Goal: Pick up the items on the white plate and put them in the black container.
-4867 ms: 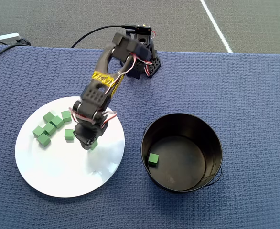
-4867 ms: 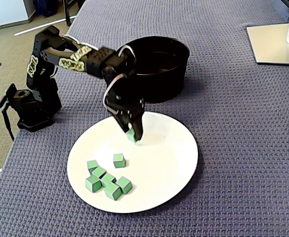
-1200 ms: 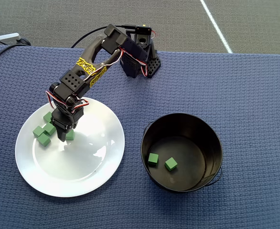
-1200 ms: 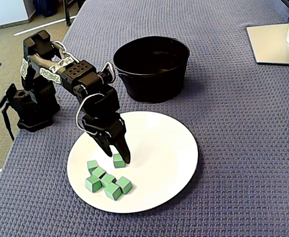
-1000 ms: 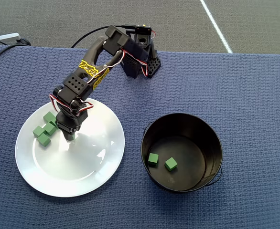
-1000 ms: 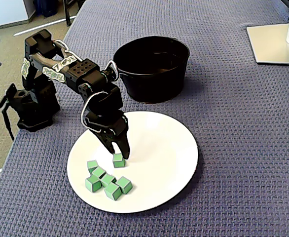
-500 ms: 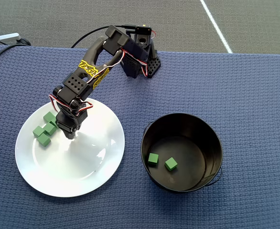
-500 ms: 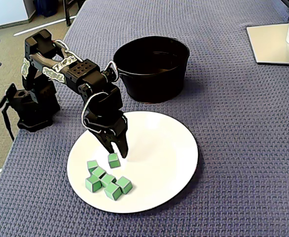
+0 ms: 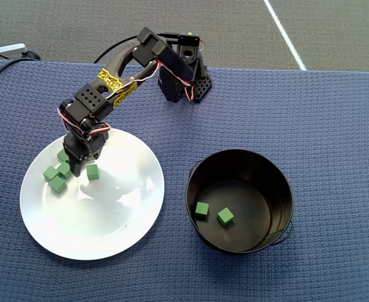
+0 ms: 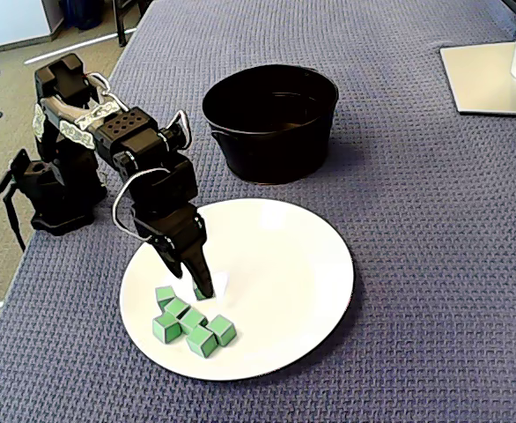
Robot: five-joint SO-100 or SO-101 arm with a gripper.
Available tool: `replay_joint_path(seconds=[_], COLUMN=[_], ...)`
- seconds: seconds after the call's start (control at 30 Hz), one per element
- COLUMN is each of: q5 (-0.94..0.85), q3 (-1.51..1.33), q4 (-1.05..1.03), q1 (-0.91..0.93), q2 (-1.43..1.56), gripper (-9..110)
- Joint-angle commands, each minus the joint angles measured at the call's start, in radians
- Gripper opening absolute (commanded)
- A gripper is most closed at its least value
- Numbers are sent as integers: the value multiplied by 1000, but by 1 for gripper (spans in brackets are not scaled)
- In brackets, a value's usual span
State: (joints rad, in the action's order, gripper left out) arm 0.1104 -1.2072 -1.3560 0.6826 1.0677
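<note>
Over the white plate (image 9: 109, 220), the tool (image 9: 75, 168) sits open and empty beside a lone green cube (image 9: 92, 171); closing off-centre could push it toward the clustered cubes (image 10: 187, 324).

Blue woven mat (image 9: 335, 126) over table, grey floor w/ white line (image 9: 284, 33), monitor base (image 10: 491, 75) top right

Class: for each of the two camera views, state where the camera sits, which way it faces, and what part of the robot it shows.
Overhead view: above the table, looking straight down; whole arm, base at top.
Fixed view: beyond the white plate, looking obliquely toward the black container; arm at left.
Shared: plate, container, green cubes, end effector.
</note>
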Motion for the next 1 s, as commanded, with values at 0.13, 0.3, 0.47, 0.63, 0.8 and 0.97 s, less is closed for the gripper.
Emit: replay_joint_path(seconds=[0.13, 0.3, 0.47, 0.63, 0.8, 0.97], q5=[48, 71, 83, 100, 103, 138], q3=[0, -12, -46, -61, -61, -80], q4=[31, 48, 78, 100, 118, 112], q1=[-18, -38, -46, -35, -40, -63], q2=[66, 40, 25, 15, 0, -5], gripper=[15, 15, 16, 15, 8, 0])
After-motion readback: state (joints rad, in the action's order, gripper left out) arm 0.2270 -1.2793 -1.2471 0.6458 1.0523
